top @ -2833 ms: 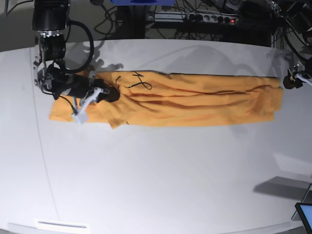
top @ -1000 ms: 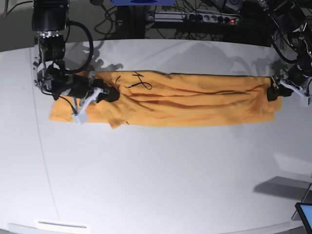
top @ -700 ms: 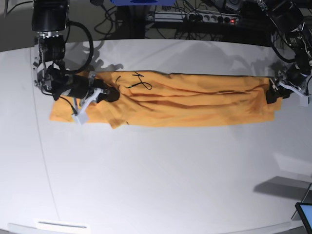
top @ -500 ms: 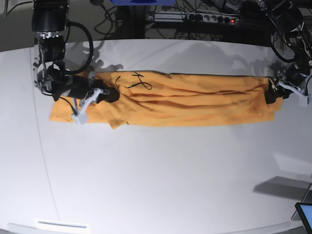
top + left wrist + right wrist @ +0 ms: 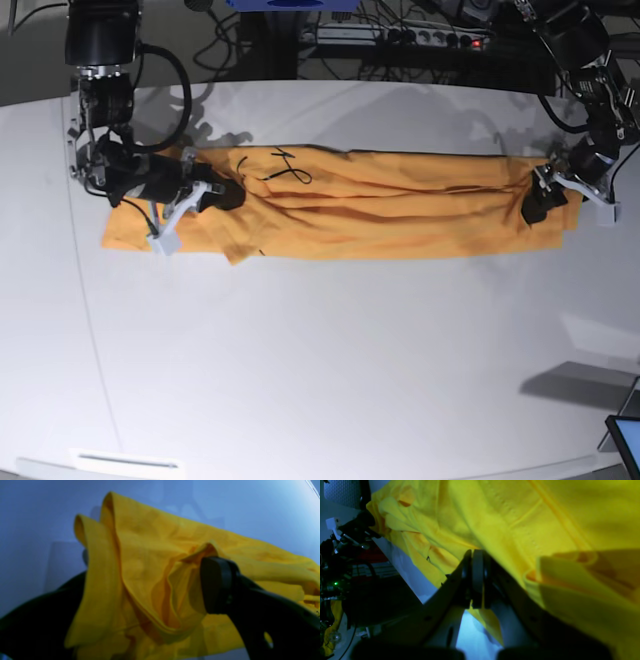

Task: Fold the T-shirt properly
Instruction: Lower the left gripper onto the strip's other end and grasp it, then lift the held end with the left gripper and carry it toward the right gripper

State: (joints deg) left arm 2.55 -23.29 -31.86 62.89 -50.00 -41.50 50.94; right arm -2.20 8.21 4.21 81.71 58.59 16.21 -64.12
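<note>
Lying across the far half of the white table (image 5: 320,350), the orange-yellow cotton T-shirt (image 5: 380,215) forms a long folded band. At its left end the right gripper (image 5: 222,193) is clamped tight on cloth. At its right end the left gripper (image 5: 540,200) stands wide, fabric bunched between its jaws.
</note>
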